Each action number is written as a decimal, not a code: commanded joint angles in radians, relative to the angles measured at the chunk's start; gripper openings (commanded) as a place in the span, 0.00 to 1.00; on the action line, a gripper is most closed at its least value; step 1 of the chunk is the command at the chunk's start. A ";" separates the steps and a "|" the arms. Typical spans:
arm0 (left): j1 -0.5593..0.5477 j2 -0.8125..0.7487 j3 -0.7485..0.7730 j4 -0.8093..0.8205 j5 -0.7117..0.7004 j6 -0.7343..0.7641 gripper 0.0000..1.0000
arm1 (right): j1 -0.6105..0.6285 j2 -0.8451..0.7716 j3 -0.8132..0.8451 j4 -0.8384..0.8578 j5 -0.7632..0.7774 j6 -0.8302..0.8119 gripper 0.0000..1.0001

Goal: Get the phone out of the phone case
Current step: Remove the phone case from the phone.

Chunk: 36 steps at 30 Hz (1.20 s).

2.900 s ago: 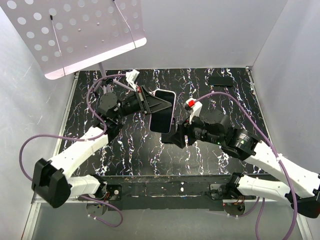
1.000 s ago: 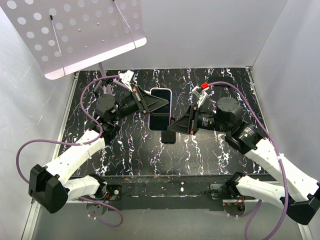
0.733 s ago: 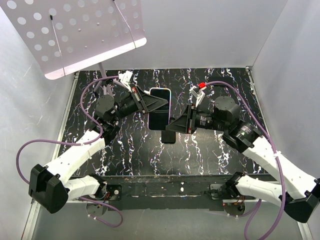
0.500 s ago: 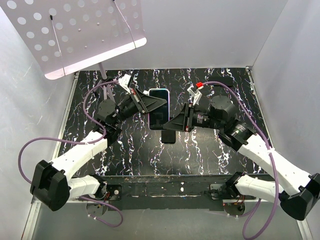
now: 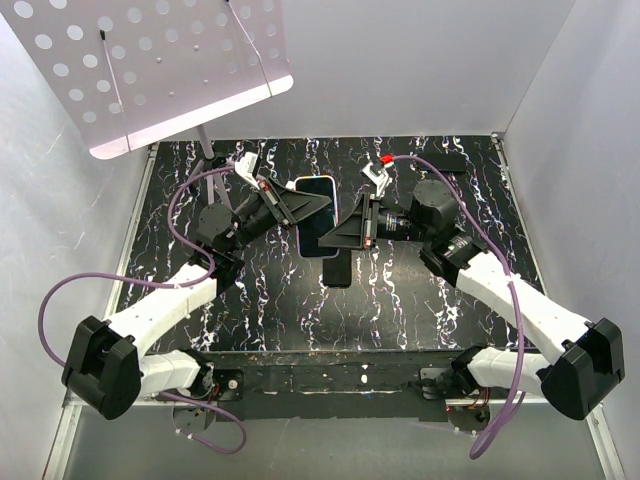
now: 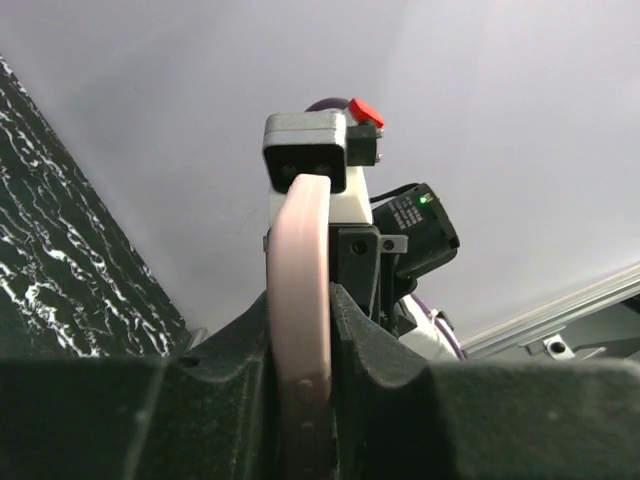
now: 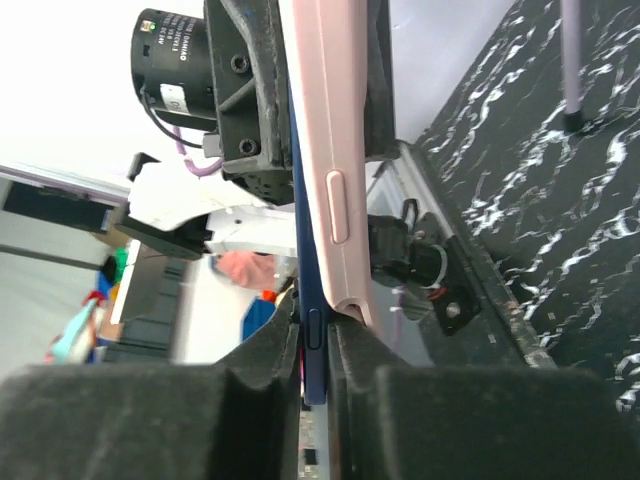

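- The air over mid-table is blocked by the left gripper (image 5: 322, 206) and right gripper (image 5: 326, 241), met at the phone case (image 6: 298, 300) and phone (image 7: 311, 340)
- Bare table (image 5: 390, 310) is left along the near edge between the arms
- The far left corner is overhung by a perforated panel (image 5: 150, 70)
- The far right corner is taken by a dark flat object (image 5: 442, 161)

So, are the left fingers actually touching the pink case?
Touching. The left wrist view shows the pink case pinched between both left fingers, with no gap on either side.
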 commanded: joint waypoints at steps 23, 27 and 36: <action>-0.061 -0.101 -0.026 0.022 0.190 0.168 0.40 | -0.265 -0.218 -0.112 0.310 -0.135 0.261 0.01; -0.069 -0.095 -0.021 -0.012 0.184 0.192 0.28 | -0.265 -0.215 -0.124 0.357 -0.143 0.298 0.01; -0.070 -0.083 0.019 -0.076 0.167 0.223 0.24 | -0.263 -0.215 -0.135 0.391 -0.172 0.322 0.01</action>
